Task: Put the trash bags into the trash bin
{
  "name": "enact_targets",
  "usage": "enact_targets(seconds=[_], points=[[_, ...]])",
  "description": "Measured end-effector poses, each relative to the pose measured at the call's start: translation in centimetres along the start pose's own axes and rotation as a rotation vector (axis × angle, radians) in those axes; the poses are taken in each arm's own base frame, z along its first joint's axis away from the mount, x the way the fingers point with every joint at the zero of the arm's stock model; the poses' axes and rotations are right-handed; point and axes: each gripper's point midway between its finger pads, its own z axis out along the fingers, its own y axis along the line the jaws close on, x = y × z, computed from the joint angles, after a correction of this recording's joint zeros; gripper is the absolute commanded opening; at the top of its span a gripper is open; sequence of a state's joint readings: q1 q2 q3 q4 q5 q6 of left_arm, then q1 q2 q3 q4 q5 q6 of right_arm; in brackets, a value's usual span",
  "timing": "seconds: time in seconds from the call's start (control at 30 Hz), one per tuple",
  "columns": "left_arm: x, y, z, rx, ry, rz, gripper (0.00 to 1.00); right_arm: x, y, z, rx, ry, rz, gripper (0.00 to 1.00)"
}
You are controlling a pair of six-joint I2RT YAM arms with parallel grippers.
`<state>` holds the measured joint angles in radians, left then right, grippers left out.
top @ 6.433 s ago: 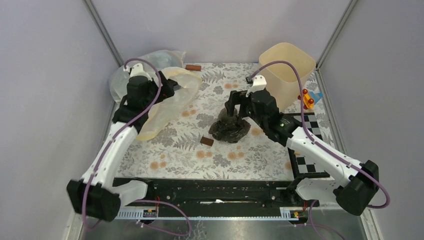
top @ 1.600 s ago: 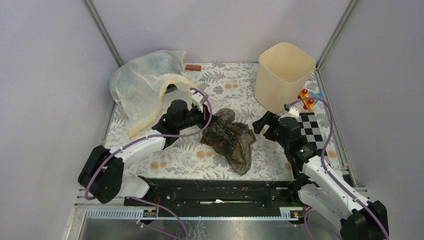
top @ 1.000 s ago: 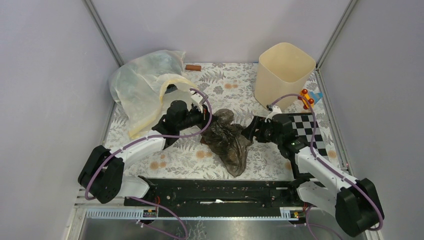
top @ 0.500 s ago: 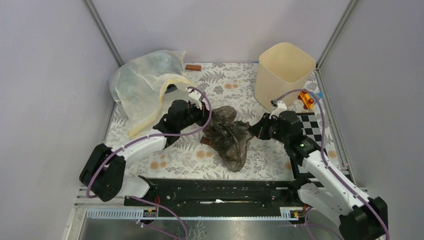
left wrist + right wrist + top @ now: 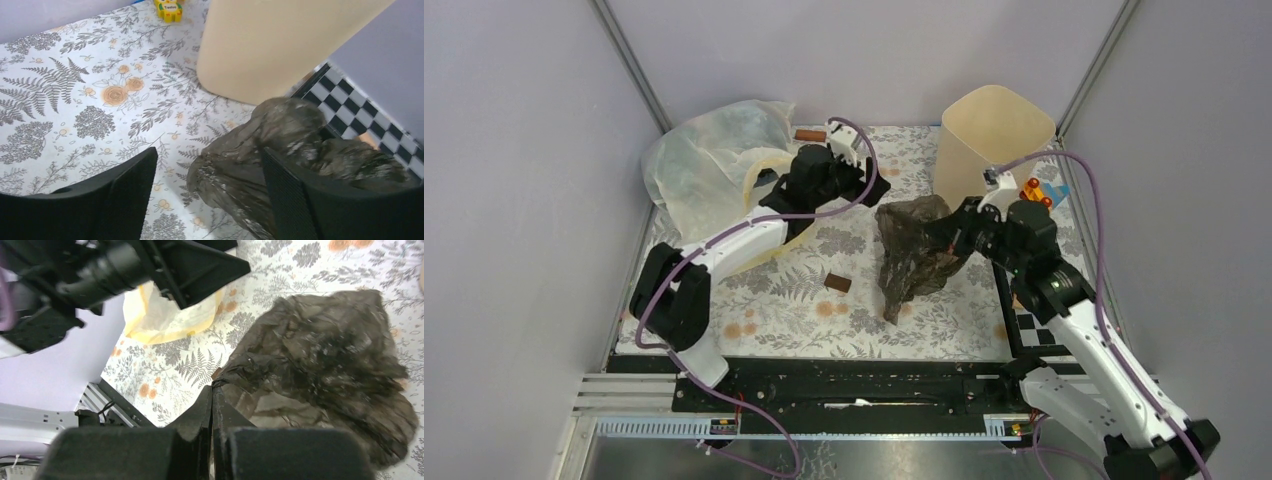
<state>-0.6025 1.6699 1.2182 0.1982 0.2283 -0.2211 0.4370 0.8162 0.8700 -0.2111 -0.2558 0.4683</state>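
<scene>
The dark brown-olive trash bag (image 5: 912, 258) hangs bunched above the floral mat, just in front of the cream trash bin (image 5: 990, 140). My right gripper (image 5: 953, 237) is shut on a fold at the bag's right side; in the right wrist view the gripper (image 5: 212, 391) pinches the crinkled bag (image 5: 320, 355). My left gripper (image 5: 867, 189) is open at the back middle, apart from the bag. In the left wrist view this open gripper (image 5: 207, 167) has the bag (image 5: 285, 140) past its fingers, with the bin (image 5: 280, 45) behind.
A big whitish bag (image 5: 709, 165) with a yellow rim lies at the back left. A small brown block (image 5: 838, 283) sits on the mat and another (image 5: 810, 134) near the back wall. An orange toy (image 5: 1036, 192) and a checkerboard (image 5: 1036, 312) are at the right.
My left gripper let go of the bag and swung toward the back. My right gripper closed on the bag and now holds it up in front of the bin.
</scene>
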Motion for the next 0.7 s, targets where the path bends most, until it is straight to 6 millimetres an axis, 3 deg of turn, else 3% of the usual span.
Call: enact_targets(seconds=[0.13,0.33,0.5,0.63,0.7], points=[[-1.5,-0.9,-1.9,0.004,-0.02,-0.021,0.98,1.4,-0.8,2.1,-0.002,0.053,0.036,0.0],[0.1,-3.7,-8.6,0.058,-0.056,-0.024,0.99,3.8,-0.7,4.1,-0.021,0.104,0.071,0.0],[4.2,-9.0,-12.9,0.18,-0.071,0.021,0.99,4.0,0.9,5.3,-0.063,0.097,0.065,0.0],[6.0,-14.0,-13.6,0.247,-0.058,0.08,0.95,4.3,1.7,6.1,-0.083,0.097,0.082,0.0],[6.3,-14.9,-13.7,0.229,-0.063,0.092,0.89,4.7,2.1,6.4,-0.091,0.104,0.088,0.0]])
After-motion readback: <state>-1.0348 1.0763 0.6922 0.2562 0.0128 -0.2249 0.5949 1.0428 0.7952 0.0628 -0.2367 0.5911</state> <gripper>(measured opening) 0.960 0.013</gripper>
